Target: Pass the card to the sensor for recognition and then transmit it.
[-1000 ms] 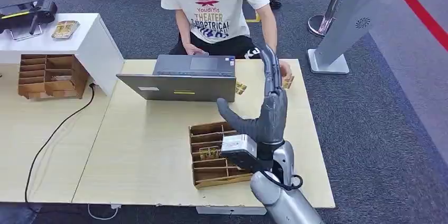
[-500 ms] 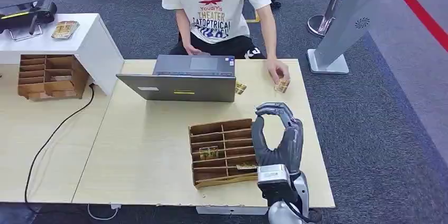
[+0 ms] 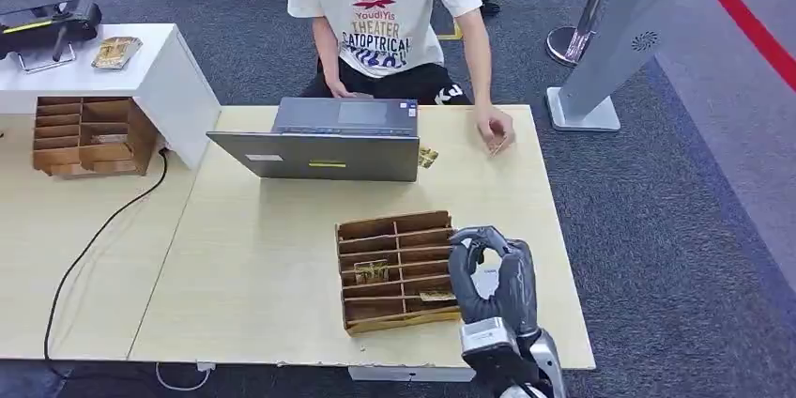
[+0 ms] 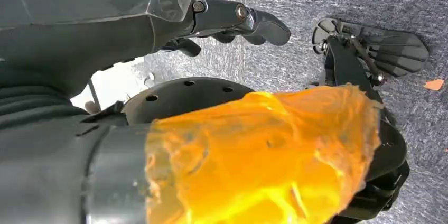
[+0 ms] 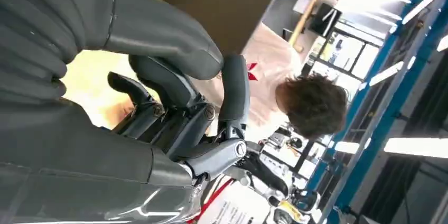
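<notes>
A laptop [image 3: 324, 140] sits open on the table [image 3: 263, 257] at 12 o'clock, screen back facing the camera. Behind it a person [image 3: 385, 22] in a white printed T-shirt sits, one hand on the table at 1 o'clock. A wooden tray [image 3: 394, 271] with compartments lies toward 6 o'clock. A black cable [image 3: 94, 248] runs over the table edge at 9 o'clock. A white cabinet [image 3: 160, 79] stands at 10 o'clock, with a second wooden tray [image 3: 89, 135] in front of it. A grey stand [image 3: 615, 41] rises from the carpet [image 3: 685, 229] at 2 o'clock, beside a red floor line [image 3: 742, 13].
</notes>
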Motion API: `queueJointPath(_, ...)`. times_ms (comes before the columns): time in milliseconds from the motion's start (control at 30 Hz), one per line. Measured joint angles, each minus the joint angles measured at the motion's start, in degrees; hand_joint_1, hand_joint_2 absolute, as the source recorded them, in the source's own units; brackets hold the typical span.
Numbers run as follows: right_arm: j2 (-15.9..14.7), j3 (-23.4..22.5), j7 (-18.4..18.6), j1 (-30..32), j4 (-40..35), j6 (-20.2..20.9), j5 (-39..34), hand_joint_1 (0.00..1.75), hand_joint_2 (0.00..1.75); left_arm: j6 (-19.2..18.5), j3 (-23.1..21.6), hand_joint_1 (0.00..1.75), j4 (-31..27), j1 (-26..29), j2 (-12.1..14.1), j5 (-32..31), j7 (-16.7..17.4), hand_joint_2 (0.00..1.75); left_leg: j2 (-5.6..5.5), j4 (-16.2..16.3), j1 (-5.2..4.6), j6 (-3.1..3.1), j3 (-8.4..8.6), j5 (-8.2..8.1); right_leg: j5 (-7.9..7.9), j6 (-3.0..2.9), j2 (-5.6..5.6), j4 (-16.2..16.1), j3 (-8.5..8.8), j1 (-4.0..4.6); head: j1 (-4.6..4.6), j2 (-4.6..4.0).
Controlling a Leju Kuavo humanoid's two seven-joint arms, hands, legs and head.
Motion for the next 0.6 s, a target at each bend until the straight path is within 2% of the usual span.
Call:
queueJointPath(33,-0.24,0.00,0.11,0.36,0.00,0.30,0.70,1.29,1.75,-0.09,0.07,0.00,0.00,0.01,0.07,0.04,0.00,0.00,0.00,0.00,0.00,0.00,0.00,0.00,0.00,0.00,0.00,0.00,0.00,0.00,0.00,0.00)
queueJointPath(67,-0.46,0.00,0.24,0.78,0.00,0.66,1.27,1.15,1.75,-0.15,0.22,0.00,0.00,0.04,0.13,0.09,0.00,0.00,0.00,0.00,0.00,0.00,0.00,0.00,0.00,0.00,0.00,0.00,0.00,0.00,0.00,0.00)
queueJointPath(100,-0.79,0.00,0.31,1.24,0.02,1.07,1.92,0.87,1.75,-0.24,0.35,0.00,0.00,0.08,0.15,0.20,-0.02,0.00,0.00,0.00,0.00,0.00,0.00,0.00,0.00,0.00,0.00,0.00,0.00,0.00,0.00,0.00)
queueJointPath(133,-1.01,0.00,0.35,1.62,0.02,1.26,2.38,0.80,1.75,-0.28,0.44,0.00,0.00,0.12,0.22,0.26,-0.02,0.00,0.00,0.00,0.00,0.00,0.00,0.00,0.00,0.00,0.00,0.00,0.00,0.00,0.00,0.00)
queueJointPath(167,-1.27,0.00,0.39,2.10,0.02,1.42,2.75,0.63,1.75,-0.28,0.52,0.00,0.00,0.18,0.28,0.41,-0.02,0.00,0.00,0.00,0.00,0.00,-0.01,0.00,0.00,0.00,0.00,0.00,0.00,0.00,0.00,0.00)
queueJointPath(233,-1.70,0.00,0.48,2.84,0.04,2.03,3.23,0.66,1.75,-0.31,0.72,0.00,0.00,0.23,0.35,0.48,-0.02,0.00,0.00,0.00,0.00,0.00,-0.01,0.00,0.00,0.00,0.00,0.00,0.00,0.00,0.00,0.00)
queueJointPath(267,-1.88,0.00,0.68,3.13,0.04,2.49,3.43,0.80,1.75,-0.33,0.81,0.00,0.00,0.23,0.37,0.57,-0.04,0.00,0.00,0.00,0.00,0.00,-0.01,0.00,0.00,0.00,0.00,0.00,0.00,0.00,0.00,0.00)
queueJointPath(467,-3.30,0.79,1.33,4.92,0.50,4.19,4.96,0.73,1.75,-0.48,0.94,0.00,0.00,0.25,0.42,0.94,-0.11,0.00,0.00,-0.01,0.00,0.00,-0.01,0.00,-0.01,0.00,0.00,0.00,0.00,0.00,0.00,0.00)
queueJointPath(500,-3.57,1.03,1.42,5.18,0.57,4.19,5.11,0.80,1.75,-0.48,0.96,0.00,0.00,0.26,0.44,0.94,-0.15,0.00,0.00,-0.01,0.00,0.00,-0.01,0.00,-0.01,0.00,0.00,0.00,0.00,0.00,0.00,0.00)
queueJointPath(533,-3.85,1.31,1.48,5.36,0.70,4.19,5.29,0.98,1.75,-0.48,0.96,0.00,0.00,0.27,0.46,0.96,-0.15,0.00,0.00,0.00,0.00,0.00,-0.01,-0.01,-0.01,0.00,0.00,0.00,0.00,0.00,0.00,0.00)
queueJointPath(600,-4.26,1.77,1.90,5.66,0.92,4.17,5.64,1.12,1.75,-0.48,0.98,0.00,0.00,0.27,0.52,1.01,-0.15,0.00,0.00,0.00,0.00,0.00,-0.01,-0.01,-0.01,0.00,0.00,0.00,0.00,0.00,0.00,0.00)
